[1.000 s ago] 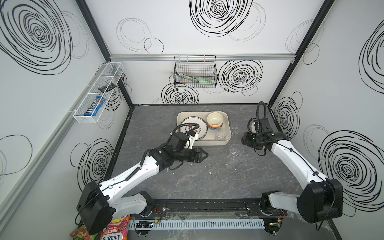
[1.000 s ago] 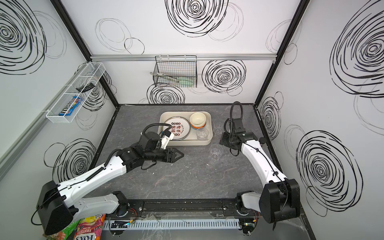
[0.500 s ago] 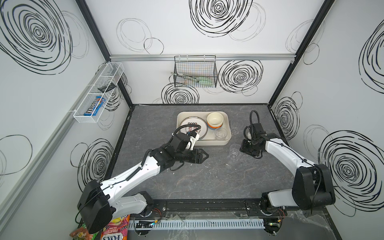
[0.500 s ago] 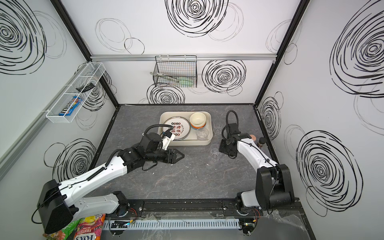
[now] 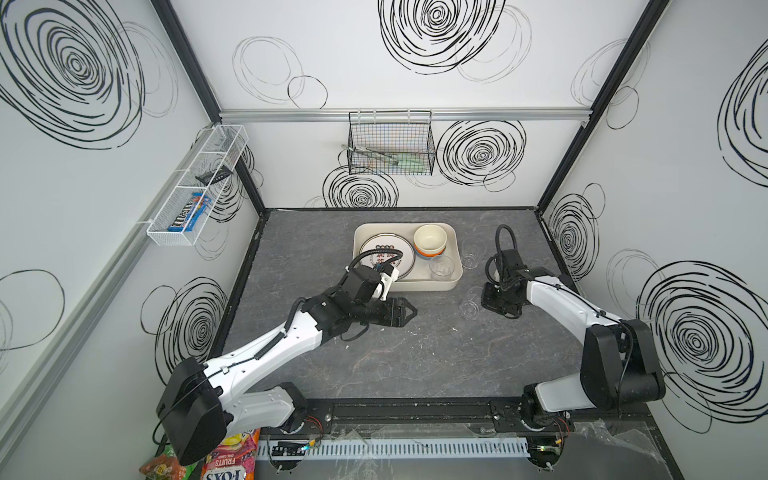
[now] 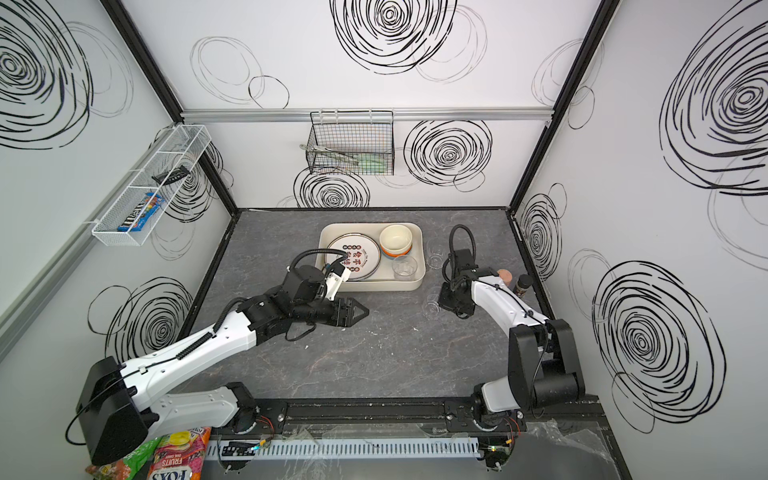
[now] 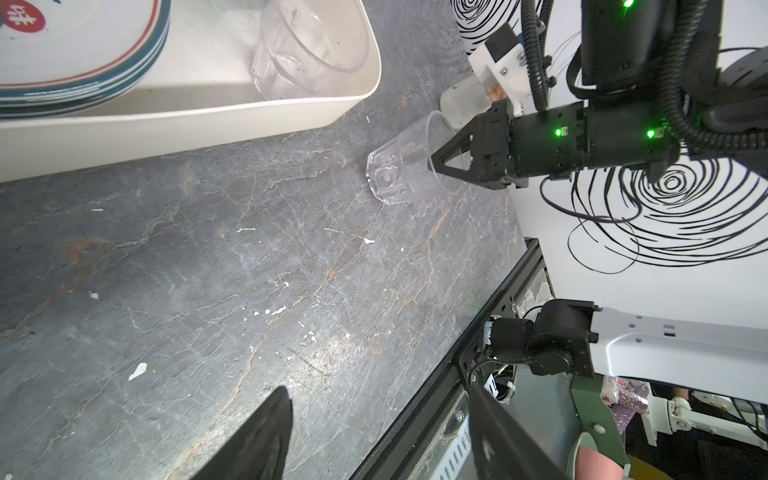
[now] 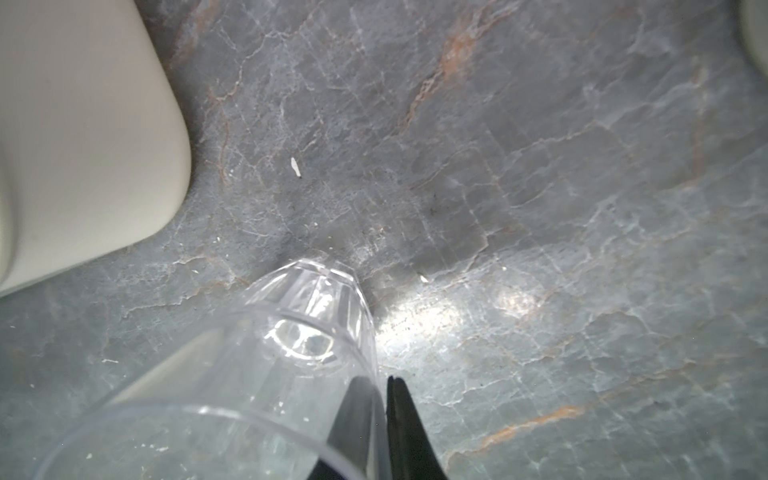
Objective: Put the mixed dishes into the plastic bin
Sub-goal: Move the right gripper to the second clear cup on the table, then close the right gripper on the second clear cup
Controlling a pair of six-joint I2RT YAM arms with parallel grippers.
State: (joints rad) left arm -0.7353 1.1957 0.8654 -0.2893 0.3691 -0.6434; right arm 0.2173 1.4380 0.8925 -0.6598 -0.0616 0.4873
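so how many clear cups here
3: first cup in the bin, second cup on the table right of it, third cup standing upright at the right gripper. None obviously hidden.

Wire basket point(image 5: 390, 143), mesh rack point(image 5: 171, 237), snack bags point(image 5: 230, 457)

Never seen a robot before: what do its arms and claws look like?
The left arm and right arm have white shells with black joints, and ribbed black cables looping at the wrists. The left gripper and right gripper are black with pointed triangular fingers; green lights dot the right one.
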